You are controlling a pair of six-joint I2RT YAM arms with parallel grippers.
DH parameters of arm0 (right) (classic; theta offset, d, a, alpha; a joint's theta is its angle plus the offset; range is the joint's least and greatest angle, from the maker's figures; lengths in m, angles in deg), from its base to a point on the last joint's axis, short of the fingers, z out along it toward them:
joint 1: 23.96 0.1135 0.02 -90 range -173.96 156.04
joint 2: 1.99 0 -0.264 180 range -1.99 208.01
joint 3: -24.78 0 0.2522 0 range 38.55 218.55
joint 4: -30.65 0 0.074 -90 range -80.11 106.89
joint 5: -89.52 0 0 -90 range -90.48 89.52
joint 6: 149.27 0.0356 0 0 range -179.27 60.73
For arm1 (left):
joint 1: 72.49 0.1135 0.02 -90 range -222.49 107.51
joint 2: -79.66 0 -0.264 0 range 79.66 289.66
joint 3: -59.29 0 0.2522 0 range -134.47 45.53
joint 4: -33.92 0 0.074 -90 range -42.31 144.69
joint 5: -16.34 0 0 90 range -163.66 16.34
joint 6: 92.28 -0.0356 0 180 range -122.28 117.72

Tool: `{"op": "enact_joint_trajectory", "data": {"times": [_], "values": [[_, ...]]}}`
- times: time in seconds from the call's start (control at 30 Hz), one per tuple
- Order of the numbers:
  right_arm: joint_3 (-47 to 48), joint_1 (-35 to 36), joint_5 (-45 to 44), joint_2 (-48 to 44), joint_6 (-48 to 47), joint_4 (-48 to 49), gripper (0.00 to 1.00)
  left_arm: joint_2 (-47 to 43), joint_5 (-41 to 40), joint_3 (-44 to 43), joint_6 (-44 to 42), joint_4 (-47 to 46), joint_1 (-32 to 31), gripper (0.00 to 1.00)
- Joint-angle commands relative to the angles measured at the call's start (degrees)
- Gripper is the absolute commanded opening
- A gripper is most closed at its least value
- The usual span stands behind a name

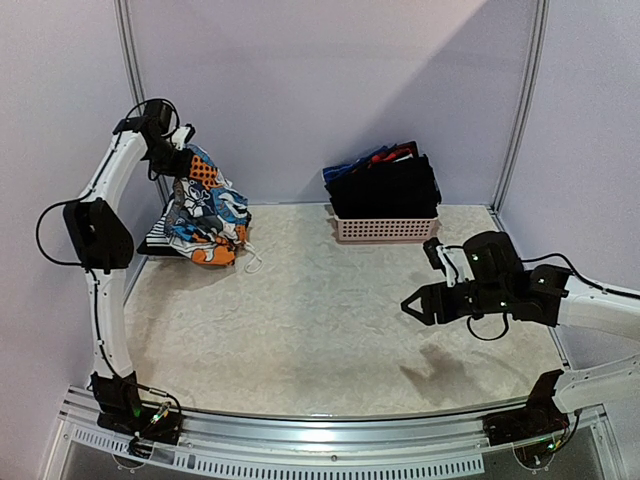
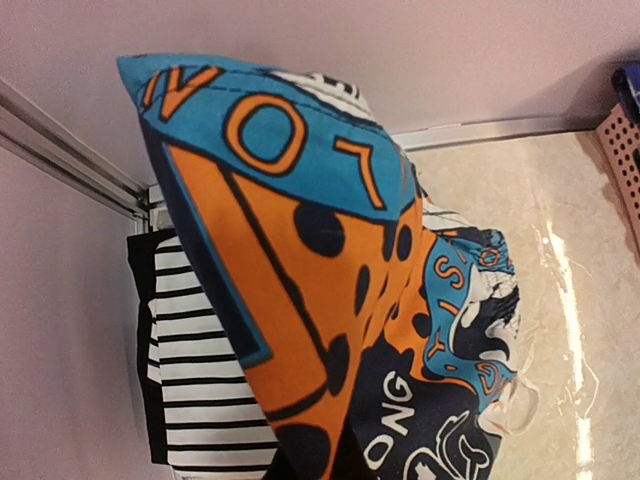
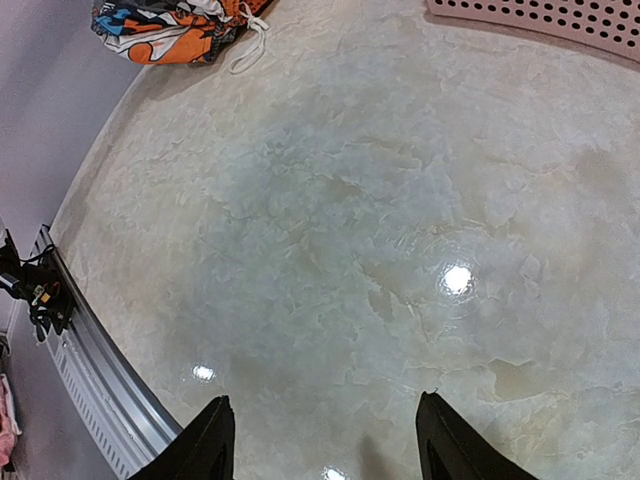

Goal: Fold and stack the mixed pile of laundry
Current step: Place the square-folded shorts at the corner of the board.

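Observation:
The graphic print garment [image 1: 208, 212], blue, orange, white and black, hangs at the far left from my left gripper [image 1: 186, 162], which is shut on its top edge. Its lower end rests on a white garment with thin black stripes [image 1: 158, 236] lying flat on the table. In the left wrist view the graphic print garment [image 2: 300, 270] fills the middle of the frame and hides the fingers, with the striped garment [image 2: 195, 385] below it. Black garments [image 1: 385, 187] with bits of blue and red sit in the basket. My right gripper [image 1: 415, 305] [image 3: 325, 398] hovers open over bare table at the right, holding nothing.
A pink latticed basket [image 1: 385, 229] stands against the back wall, right of centre; its rim [image 3: 540, 14] shows at the top of the right wrist view. Walls and frame posts close in the left and back. A metal rail [image 1: 320, 432] runs along the near edge.

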Motion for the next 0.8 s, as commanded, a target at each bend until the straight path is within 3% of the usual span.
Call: {"op": "enact_joint_trajectory", "data": {"times": [0.0, 0.47, 0.77], "values": [[-0.89, 0.61, 0.00, 1.29, -0.20, 1.01, 0.63, 3.19, 0.99, 0.69, -0.12, -5.41, 3.72, 0.00], [-0.04, 0.71, 0.00, 5.95, -0.67, 1.66, 0.62, 8.22, -0.90, 1.72, -7.14, -15.87, 5.30, 0.02], [0.75, 0.73, 0.31, 8.62, -0.87, 1.91, 0.62, 10.23, -7.73, 2.54, -9.26, -19.73, 5.57, 0.04]]}}
